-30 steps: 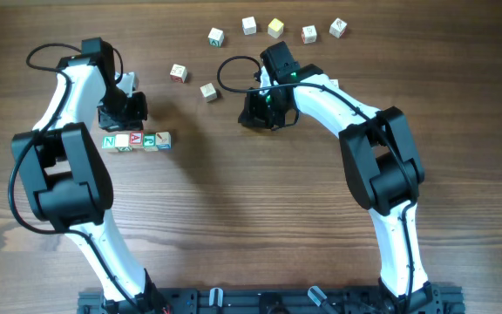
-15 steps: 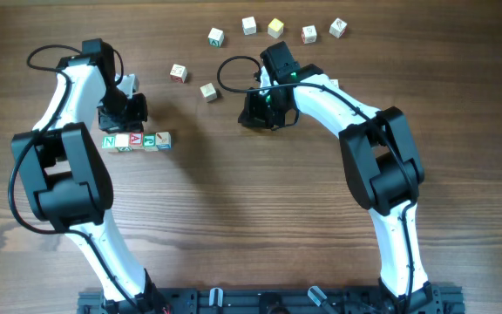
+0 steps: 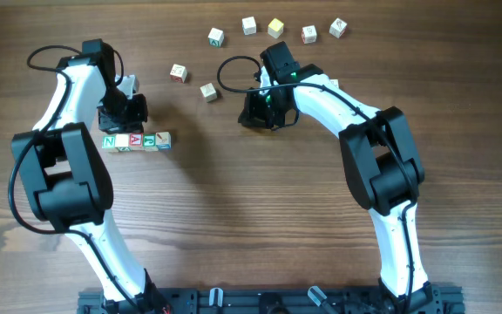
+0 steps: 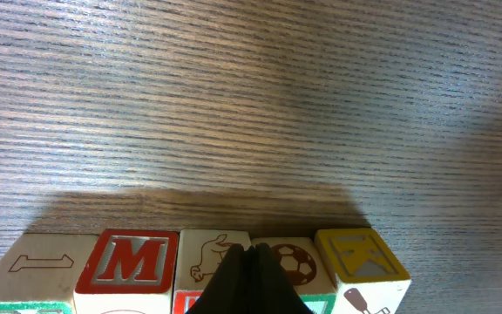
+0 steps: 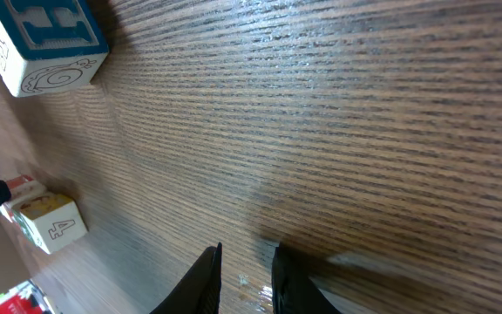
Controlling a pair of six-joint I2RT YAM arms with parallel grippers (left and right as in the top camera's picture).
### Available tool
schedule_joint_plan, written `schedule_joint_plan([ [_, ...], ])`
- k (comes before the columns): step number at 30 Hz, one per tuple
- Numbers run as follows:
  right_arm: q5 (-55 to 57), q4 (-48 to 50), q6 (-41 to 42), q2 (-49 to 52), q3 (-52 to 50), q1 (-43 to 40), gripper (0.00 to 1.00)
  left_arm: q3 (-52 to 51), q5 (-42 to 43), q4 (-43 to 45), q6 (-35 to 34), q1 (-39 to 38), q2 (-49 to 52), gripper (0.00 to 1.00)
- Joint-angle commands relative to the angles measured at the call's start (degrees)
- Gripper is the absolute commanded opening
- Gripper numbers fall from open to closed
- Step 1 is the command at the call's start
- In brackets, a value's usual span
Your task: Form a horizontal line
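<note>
The horizontal line [image 3: 136,140] is a short straight row of white letter cubes at the left of the table, starting with a green N. In the left wrist view the row [image 4: 138,262] runs along the bottom edge, showing a red M, an animal, a football and a yellow face. My left gripper [image 3: 129,126] is shut, and its joined tips [image 4: 249,258] rest against the far side of the row, at the seam between the animal and football cubes. My right gripper [image 3: 260,118] hovers low over bare wood at the centre back. It [image 5: 244,277] is open a narrow gap with nothing in it.
Loose letter cubes lie at the back: two [image 3: 178,72] [image 3: 208,91] between the arms and several in an arc [image 3: 274,28] along the far edge. The right wrist view shows a blue-faced cube [image 5: 42,39] and a pale cube [image 5: 52,223] off to its left.
</note>
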Motion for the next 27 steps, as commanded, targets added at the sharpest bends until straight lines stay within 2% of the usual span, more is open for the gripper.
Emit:
schedule_joint_plan([
  [1,9.81,-1.01,-0.92,3.80,-2.47,-0.35,0.22,0.37,0.90,-0.07,-0.74,-0.31,0.44,0.04],
  [27,9.84,-1.03,-0.92,3.80,-2.47,-0.35,0.22,0.37,0.44,1.60,-0.74,-0.24,0.44,0.04],
])
